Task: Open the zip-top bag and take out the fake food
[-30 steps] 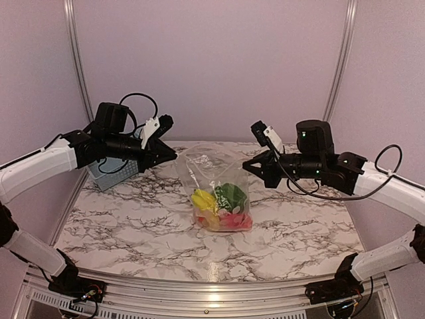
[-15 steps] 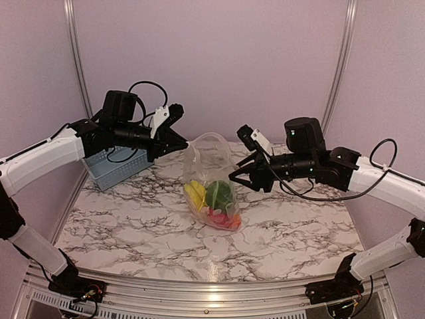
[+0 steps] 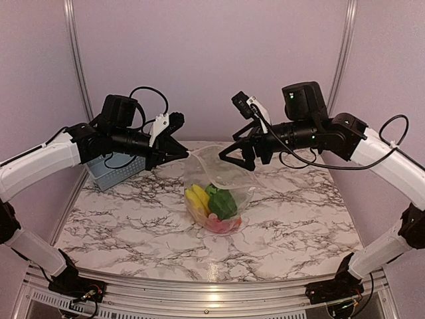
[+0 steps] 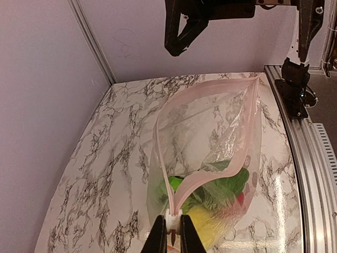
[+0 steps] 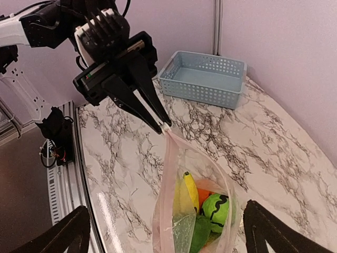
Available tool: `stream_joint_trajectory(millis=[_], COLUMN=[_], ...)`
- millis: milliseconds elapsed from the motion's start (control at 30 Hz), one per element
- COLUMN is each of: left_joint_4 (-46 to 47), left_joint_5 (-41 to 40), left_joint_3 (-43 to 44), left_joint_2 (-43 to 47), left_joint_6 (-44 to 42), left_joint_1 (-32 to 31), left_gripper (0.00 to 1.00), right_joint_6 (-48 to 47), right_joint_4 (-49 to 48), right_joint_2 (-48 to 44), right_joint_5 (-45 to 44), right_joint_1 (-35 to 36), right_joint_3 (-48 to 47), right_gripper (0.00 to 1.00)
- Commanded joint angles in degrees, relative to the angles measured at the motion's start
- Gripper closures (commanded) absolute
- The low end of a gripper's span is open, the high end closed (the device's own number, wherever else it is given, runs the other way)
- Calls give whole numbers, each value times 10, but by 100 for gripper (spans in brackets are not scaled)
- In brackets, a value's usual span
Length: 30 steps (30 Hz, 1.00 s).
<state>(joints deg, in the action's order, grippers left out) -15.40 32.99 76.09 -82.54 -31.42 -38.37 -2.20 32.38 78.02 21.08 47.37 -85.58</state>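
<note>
One zip-top bag (image 4: 210, 137) corner was pinched by the left end effector (image 4: 171, 224). The right end effector (image 3: 234, 159) was spread wide, empty.

Your left arm (image 3: 40, 166) and right arm (image 3: 392, 163) pair white shells with black joints and looping black cables (image 3: 143, 91); the left tool (image 3: 186, 153) and right tool (image 3: 234, 158) are black, wedge-shaped.

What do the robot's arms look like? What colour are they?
The left arm and right arm are white tubes with black joints and loopy black cables. The left gripper and right gripper are black, with pointy fingers. Tiny green lights glow on the right arm.
</note>
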Motion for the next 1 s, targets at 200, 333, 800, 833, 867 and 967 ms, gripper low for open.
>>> stream_joint_trajectory(millis=[200, 333, 800, 833, 867, 967], left_joint_4=[-40, -37, 25, 47, 59, 88], left_joint_5=[-6, -12, -51, -54, -63, -92], left_joint_3=[-2, -3, -22, -27, -33, -51], left_joint_2=[19, 19, 21, 24, 27, 42], left_joint_6=[-21, -17, 116, 148, 173, 223], left_joint_1=[-12, -12, 4, 13, 17, 25], left_gripper=[100, 100, 74, 68, 61, 41], right_joint_6=[-41, -54, -25, -14, 0, 59], right_joint_4=[193, 233, 244, 228, 215, 155], right_joint_2=[142, 173, 221, 220, 217, 195], right_joint_5=[-112, -93, -8, 2, 12, 59], right_joint_1=[-27, -26, -16, -21, -29, -61], right_joint_3=[-163, -196, -238, -235, -232, -204], right_gripper=[33, 58, 100, 100, 100, 100])
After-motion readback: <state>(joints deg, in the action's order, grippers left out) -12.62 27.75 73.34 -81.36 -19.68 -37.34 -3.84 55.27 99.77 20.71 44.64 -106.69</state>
